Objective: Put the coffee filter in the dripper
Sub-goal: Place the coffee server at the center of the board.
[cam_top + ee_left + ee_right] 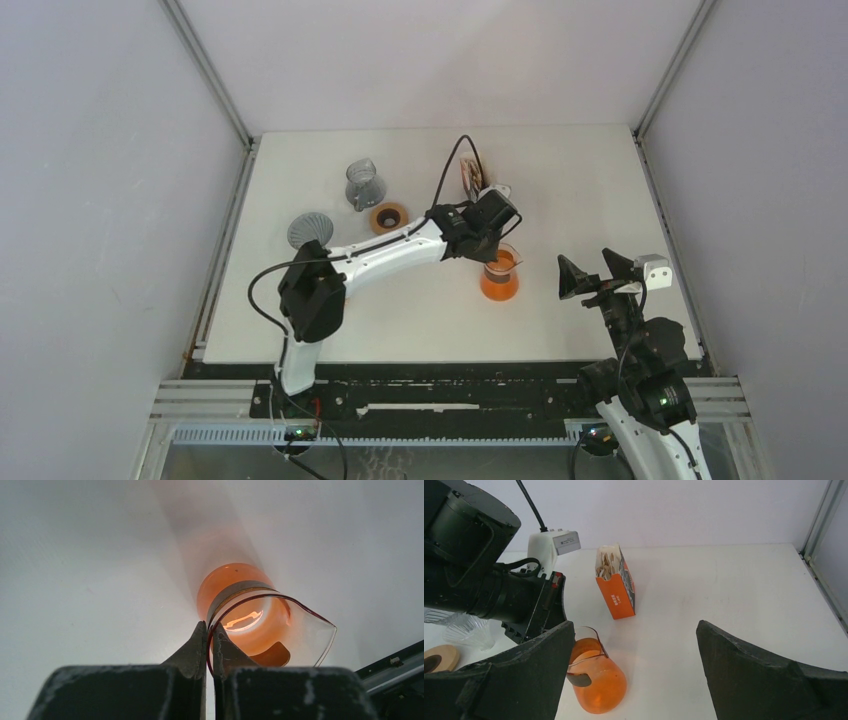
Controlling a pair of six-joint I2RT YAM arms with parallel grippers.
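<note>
While the left gripper [209, 630] pinches the orange carafe [235, 587] by its rim, the filter box [616, 592] stands just beyond.

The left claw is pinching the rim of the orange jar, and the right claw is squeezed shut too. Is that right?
Not quite. The left gripper does pinch the rim of the orange jar, but the right gripper is wide open, holding nothing. The right wrist view shows it.
</note>
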